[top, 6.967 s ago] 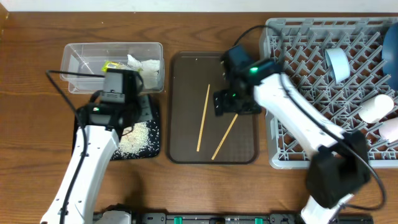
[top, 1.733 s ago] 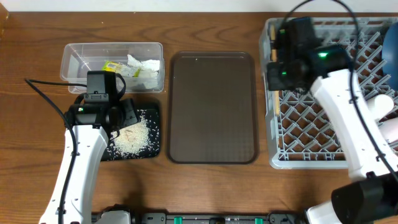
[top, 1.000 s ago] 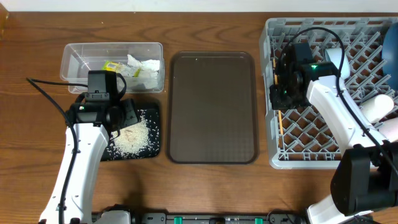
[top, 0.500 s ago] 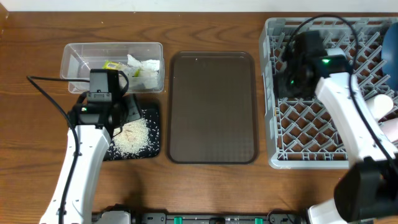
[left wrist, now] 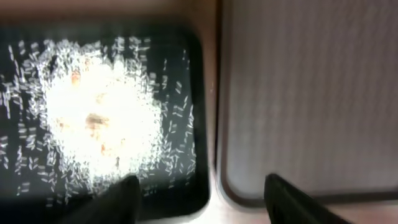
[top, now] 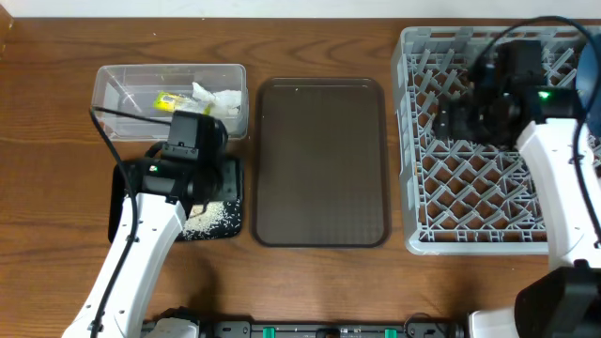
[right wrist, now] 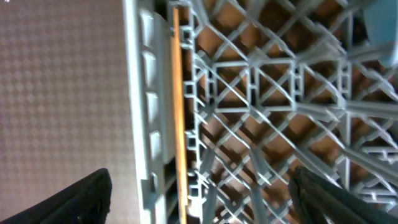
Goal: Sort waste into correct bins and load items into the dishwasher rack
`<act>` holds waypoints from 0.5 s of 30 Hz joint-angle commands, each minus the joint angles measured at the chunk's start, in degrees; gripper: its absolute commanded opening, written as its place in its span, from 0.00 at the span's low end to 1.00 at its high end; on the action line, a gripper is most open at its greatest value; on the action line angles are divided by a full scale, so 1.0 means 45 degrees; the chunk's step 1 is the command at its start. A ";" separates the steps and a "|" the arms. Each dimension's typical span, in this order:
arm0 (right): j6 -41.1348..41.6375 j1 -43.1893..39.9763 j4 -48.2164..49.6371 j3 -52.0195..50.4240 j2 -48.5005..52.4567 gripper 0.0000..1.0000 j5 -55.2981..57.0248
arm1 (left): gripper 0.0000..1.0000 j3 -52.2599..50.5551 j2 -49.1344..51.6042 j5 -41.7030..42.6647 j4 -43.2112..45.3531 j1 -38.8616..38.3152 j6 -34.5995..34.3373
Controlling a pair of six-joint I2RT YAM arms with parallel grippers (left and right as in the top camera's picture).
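The brown serving tray (top: 322, 161) lies at the centre of the table (top: 56, 188), between the bins at 9 o'clock and the dishwasher rack (top: 470, 202) at 3 o'clock. The clear tub (top: 122, 89) sits at 10 o'clock with the yellow-green wrapper (top: 170, 99) and the crumpled napkin (top: 214, 98) inside. Just below it, the left arm covers most of the black tray (top: 120, 202) from overhead. Only a patch of rice (top: 212, 217) shows near the tray's 4 o'clock corner. The left wrist view is blurred, but it shows the rice heaped in that tray, which lies just beside the serving tray's rim. The left gripper (left wrist: 200, 183) hangs above that seam, its 2 fingers spread wide and holding nothing.

The right arm crosses the rack from 5 o'clock and hides its middle and right part from above. The right gripper (right wrist: 200, 177) hovers over the rack's 9 o'clock wall, fingers far apart and empty. A light wooden chopstick (right wrist: 176, 93) lies inside the rack along that wall; whether 1 stick or 2 lie there I cannot tell. A pale-blue shape (right wrist: 380, 25) is cut off at the 1 o'clock corner of the right wrist view, with too little showing to name it.
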 commanded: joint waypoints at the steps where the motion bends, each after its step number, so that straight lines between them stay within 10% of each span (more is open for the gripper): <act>1: -0.0073 -0.0277 -0.0398 0.0136 -0.0087 0.93 -0.0359 | 0.66 0.0029 -0.0019 0.0083 -0.0607 -0.0005 0.0219; 13: -0.0078 -0.0219 0.1792 -0.3385 -0.3905 0.99 -0.0296 | 0.66 -0.1574 -0.5051 -0.0729 -0.0563 -0.0005 0.0296; 15: -0.0073 -0.0219 0.2832 -0.4702 -0.5513 0.99 -0.0291 | 0.82 -0.2035 -0.6479 -0.0986 -0.0568 -0.0005 0.0146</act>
